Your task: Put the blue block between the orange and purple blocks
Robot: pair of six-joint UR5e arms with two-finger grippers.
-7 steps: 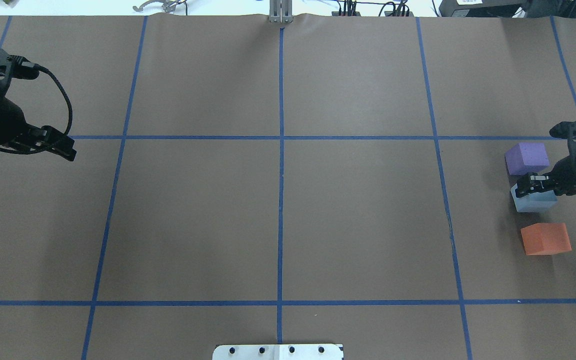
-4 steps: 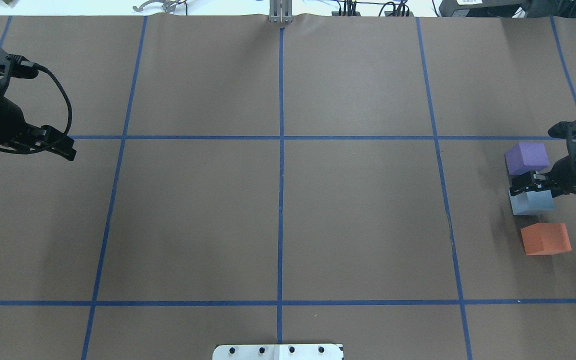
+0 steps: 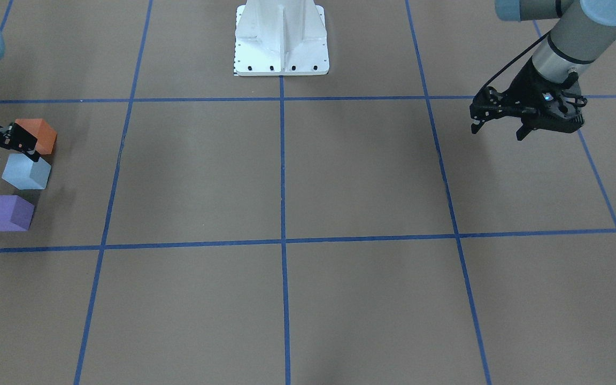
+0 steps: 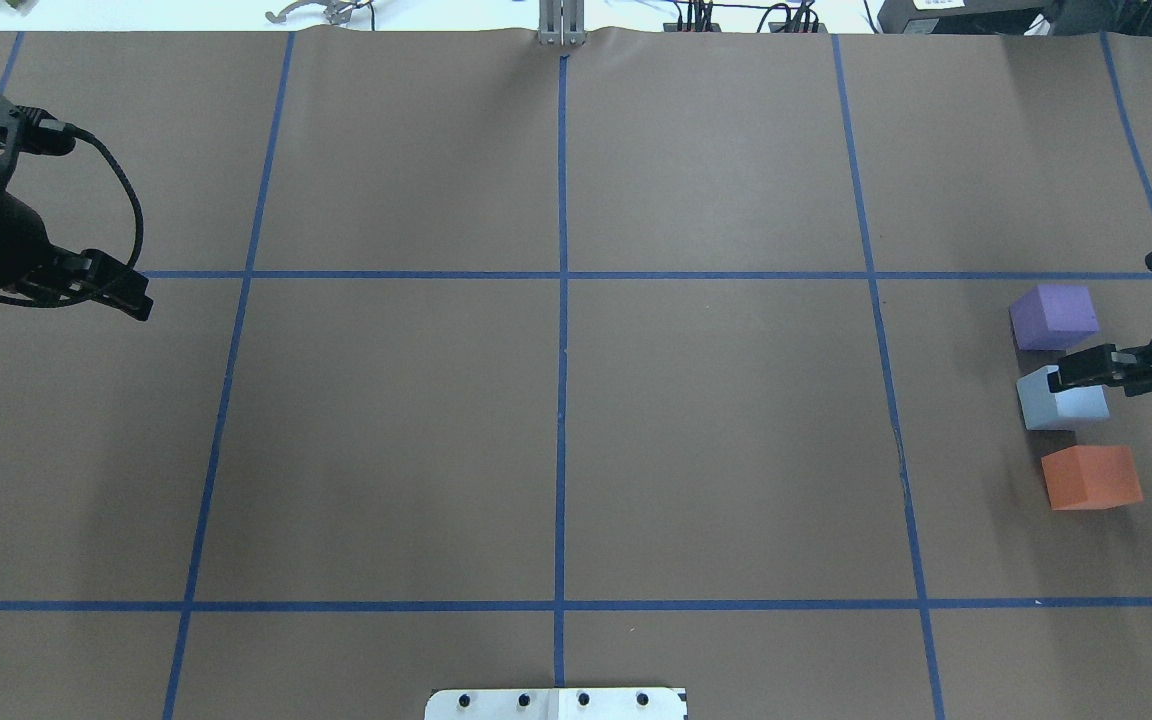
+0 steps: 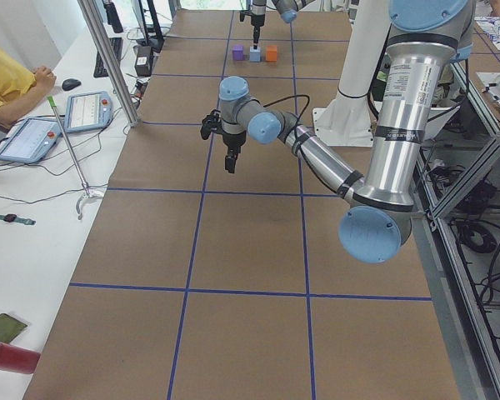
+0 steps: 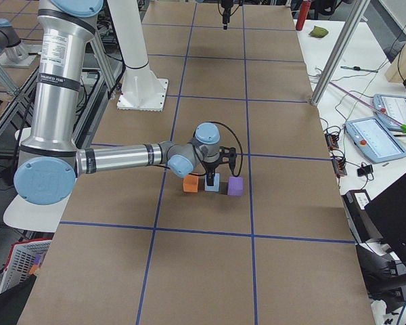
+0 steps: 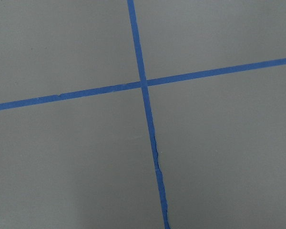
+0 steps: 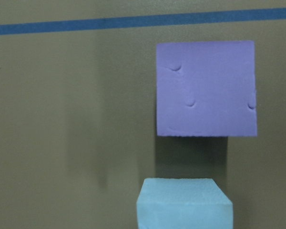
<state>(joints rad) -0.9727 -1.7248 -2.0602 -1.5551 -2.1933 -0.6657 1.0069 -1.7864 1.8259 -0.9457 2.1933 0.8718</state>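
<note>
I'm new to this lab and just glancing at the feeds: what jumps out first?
Three coloured cubes stand in a row at the right end of the table: purple block, blue block in the middle, orange block. The right gripper hangs just above the blue block; the left gripper hovers far away at the other end.

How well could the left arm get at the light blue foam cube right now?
Probably not: the left gripper hovers at the table's opposite end, and the cube sits near the right gripper.
</note>
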